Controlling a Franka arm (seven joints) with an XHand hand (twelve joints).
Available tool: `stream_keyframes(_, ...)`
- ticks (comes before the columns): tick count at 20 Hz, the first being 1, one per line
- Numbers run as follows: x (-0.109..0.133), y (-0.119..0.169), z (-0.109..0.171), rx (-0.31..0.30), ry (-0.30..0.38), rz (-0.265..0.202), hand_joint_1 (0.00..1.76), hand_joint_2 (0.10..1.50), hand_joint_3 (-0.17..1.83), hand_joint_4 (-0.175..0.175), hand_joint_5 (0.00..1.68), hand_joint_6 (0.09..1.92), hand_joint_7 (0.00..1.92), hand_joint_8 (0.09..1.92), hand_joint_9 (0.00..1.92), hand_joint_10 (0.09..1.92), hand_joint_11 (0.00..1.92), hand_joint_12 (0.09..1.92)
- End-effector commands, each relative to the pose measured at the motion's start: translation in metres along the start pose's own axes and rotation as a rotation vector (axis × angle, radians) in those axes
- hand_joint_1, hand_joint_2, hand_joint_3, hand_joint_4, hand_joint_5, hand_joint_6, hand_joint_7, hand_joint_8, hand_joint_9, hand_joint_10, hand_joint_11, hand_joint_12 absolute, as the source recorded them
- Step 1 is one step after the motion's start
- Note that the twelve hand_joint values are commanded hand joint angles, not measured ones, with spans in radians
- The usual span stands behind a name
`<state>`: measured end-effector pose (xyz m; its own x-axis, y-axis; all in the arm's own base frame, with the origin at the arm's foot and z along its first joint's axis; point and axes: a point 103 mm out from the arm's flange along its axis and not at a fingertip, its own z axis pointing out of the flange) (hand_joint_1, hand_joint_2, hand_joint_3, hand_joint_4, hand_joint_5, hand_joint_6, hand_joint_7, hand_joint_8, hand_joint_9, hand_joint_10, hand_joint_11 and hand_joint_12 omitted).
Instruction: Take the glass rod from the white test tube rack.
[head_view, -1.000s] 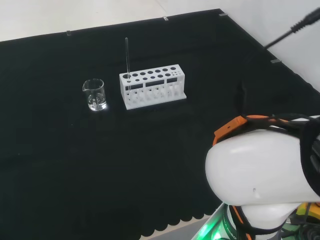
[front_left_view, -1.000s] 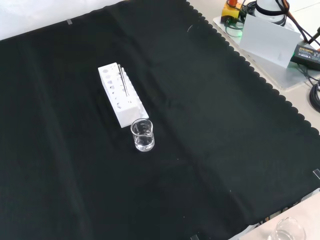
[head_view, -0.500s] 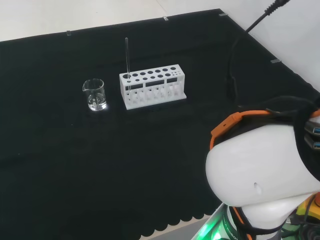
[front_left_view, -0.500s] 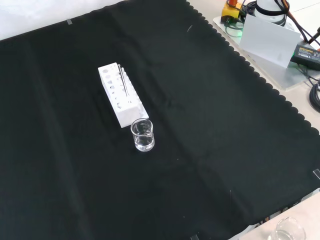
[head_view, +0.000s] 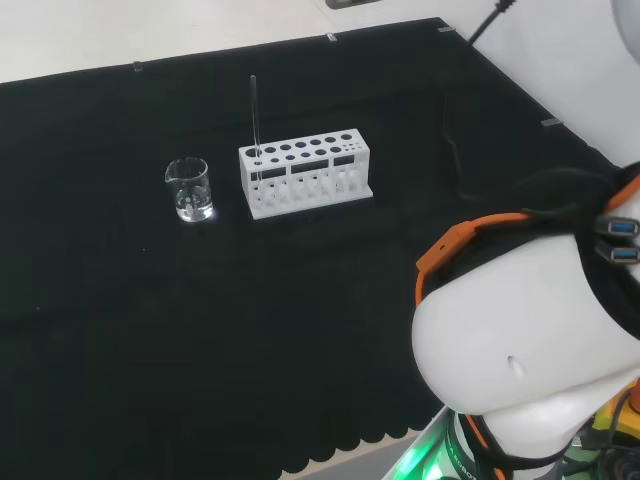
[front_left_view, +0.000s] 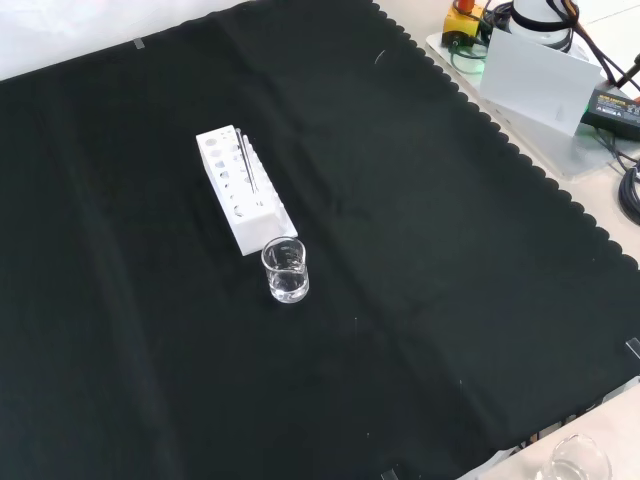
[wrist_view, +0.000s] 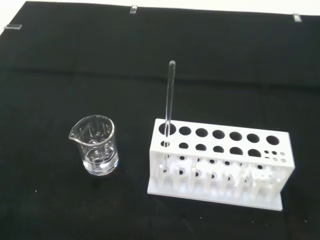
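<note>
Where glass rod (wrist_view: 168, 107) stands upright at rack (wrist_view: 220, 162) end nearest beaker (wrist_view: 96, 146), bare cloth (front_left_view: 420, 260) surrounds; hand state unreadable.

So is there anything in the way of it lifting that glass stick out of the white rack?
Nothing visible blocks it. The glass rod stands upright in an end hole of the white rack, whose other holes look empty. The small beaker stands apart beside that end, with open space above the rod.
</note>
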<state>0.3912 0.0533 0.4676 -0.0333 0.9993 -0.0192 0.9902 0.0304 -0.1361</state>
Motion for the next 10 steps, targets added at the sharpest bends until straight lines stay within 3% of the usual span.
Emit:
stream_keyframes(1, 0.009, 0.039, 0.016, 0.003, 0.006, -0.038, 0.58, 1.19, -0.17, -0.105, 0.26, 0.09, 0.15, 0.79, 0.20, 0.80, 0.05, 1.44)
stream_keyframes(10, 0.010, 0.079, 0.045, 0.032, 0.021, -0.076, 0.59, 1.18, -0.17, -0.103, 0.30, 0.09, 0.20, 0.78, 0.26, 0.77, 0.10, 1.43)
